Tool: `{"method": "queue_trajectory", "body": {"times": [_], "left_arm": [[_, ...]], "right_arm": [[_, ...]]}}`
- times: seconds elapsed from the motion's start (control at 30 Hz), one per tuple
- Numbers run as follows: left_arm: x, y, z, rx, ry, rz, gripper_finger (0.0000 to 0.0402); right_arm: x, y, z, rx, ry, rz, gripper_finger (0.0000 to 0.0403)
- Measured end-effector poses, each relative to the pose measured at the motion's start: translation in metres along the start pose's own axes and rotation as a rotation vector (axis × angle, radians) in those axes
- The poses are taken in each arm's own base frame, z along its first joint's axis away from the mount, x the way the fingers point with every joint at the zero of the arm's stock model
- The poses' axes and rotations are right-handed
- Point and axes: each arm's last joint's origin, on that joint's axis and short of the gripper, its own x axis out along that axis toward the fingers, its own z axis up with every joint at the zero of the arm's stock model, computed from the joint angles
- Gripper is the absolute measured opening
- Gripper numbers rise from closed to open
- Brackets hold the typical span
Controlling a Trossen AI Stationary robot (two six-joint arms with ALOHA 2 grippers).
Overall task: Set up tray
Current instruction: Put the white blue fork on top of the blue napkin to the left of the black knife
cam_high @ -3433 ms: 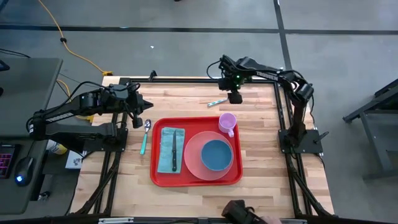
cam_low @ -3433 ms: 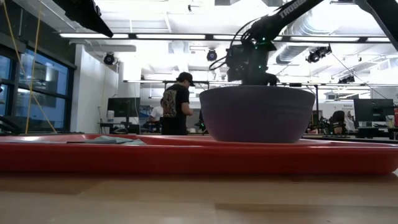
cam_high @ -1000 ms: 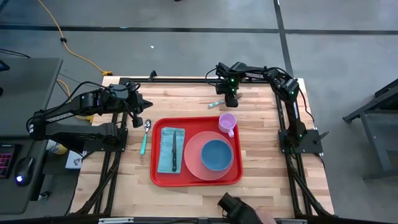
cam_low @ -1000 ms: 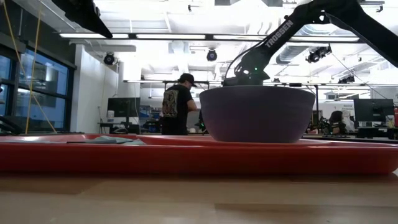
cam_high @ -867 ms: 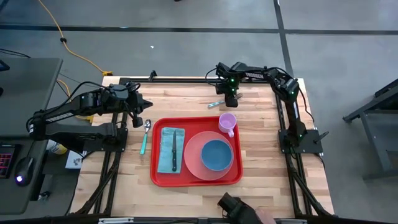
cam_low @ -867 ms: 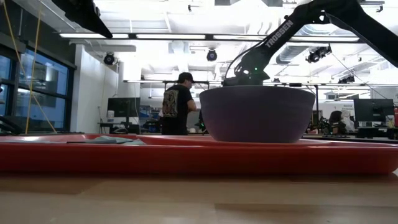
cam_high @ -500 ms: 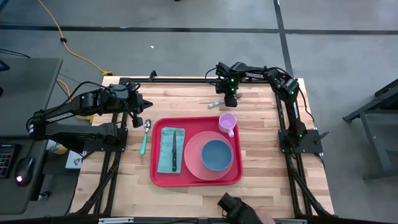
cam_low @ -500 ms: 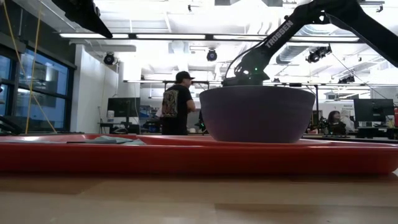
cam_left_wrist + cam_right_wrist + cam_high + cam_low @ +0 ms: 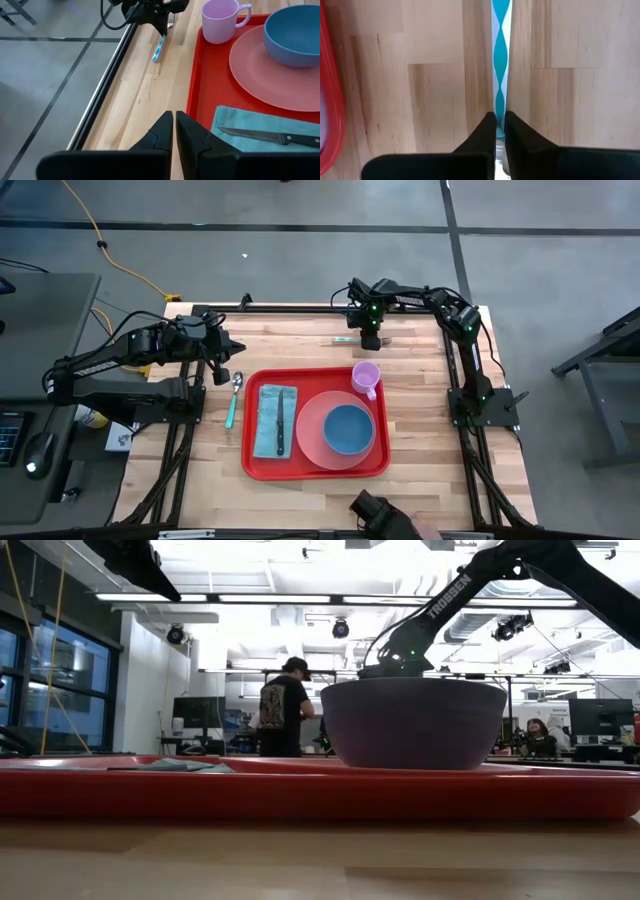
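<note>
- High view gives me the tray [image 9: 258, 465] at the near middle of the tabletop [image 9: 420, 480], carrying a teal napkin [image 9: 265, 425], knife [image 9: 281, 420], pink plate [image 9: 312, 442], blue bowl [image 9: 348, 428] and lilac mug [image 9: 366, 376].
- My left hand [image 9: 174, 131] waits beside the tray's left side, fingers shut, holding nothing.
- My right hand [image 9: 499, 131], at the far edge, is clamped on the teal-striped utensil handle [image 9: 500, 60].

right gripper [image 9: 496, 131] now closed on teal-handled utensil [image 9: 500, 60], apparently a fork
</note>
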Motion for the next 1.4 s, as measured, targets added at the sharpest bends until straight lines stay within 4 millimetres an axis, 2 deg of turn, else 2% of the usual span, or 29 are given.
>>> {"method": "queue_trajectory", "body": {"times": [0.5,0.8,1.13,1.4], "left_arm": [[0.000,0.000,0.000,0.001,0.000,-0.001,0.0053],[0.000,0.000,0.000,0.000,0.000,-0.001,0.0053],[0.000,0.000,0.000,0.000,0.000,-0.001,0.0053],[0.000,0.000,0.000,0.000,0.000,-0.001,0.0053]], "right_arm": [[-0.002,0.000,0.002,0.011,-0.018,-0.012,0.0001],[-0.026,0.013,0.006,-0.016,-0.037,-0.056,0.0000],[-0.057,0.045,0.016,-0.088,-0.061,-0.117,0.0000],[-0.088,0.093,0.030,-0.212,-0.118,-0.160,0.0000]]}}
